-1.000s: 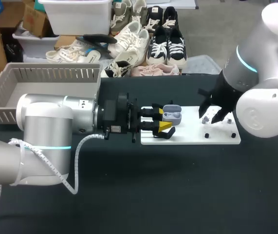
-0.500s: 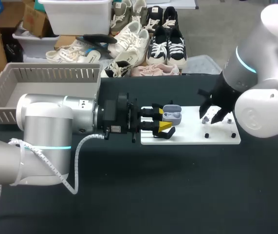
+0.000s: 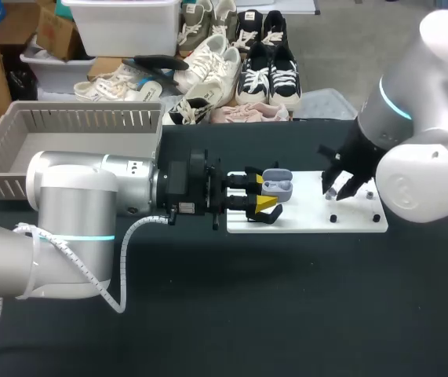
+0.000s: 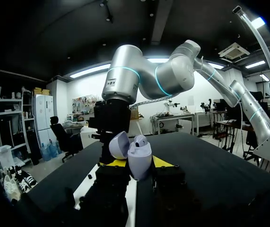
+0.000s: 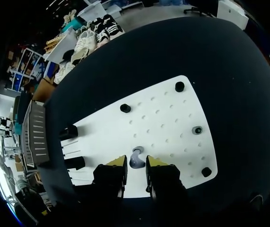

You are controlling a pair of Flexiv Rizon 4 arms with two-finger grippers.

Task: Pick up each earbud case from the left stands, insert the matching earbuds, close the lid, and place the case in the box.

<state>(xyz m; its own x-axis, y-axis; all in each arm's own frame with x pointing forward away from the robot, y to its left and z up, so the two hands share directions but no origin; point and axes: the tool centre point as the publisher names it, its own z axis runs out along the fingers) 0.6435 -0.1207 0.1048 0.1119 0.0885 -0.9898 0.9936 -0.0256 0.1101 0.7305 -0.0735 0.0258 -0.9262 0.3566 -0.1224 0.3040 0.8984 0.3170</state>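
A lavender earbud case with its lid up is held over the near-left end of the white board. My left gripper is shut on it from both sides. In the left wrist view the case stands upright between that gripper's yellow tips. My right gripper hangs low over the board's right part. In the right wrist view a small grey earbud lies on the board, and my right gripper has closed in on its two sides.
A small empty grey holder stands further along the board, which also carries black pegs. Two black stands sit at its left end. A grey slatted basket stands at the table's back left.
The right gripper's fingers have narrowed around the earbud on the board. The left arm and the case have not moved.
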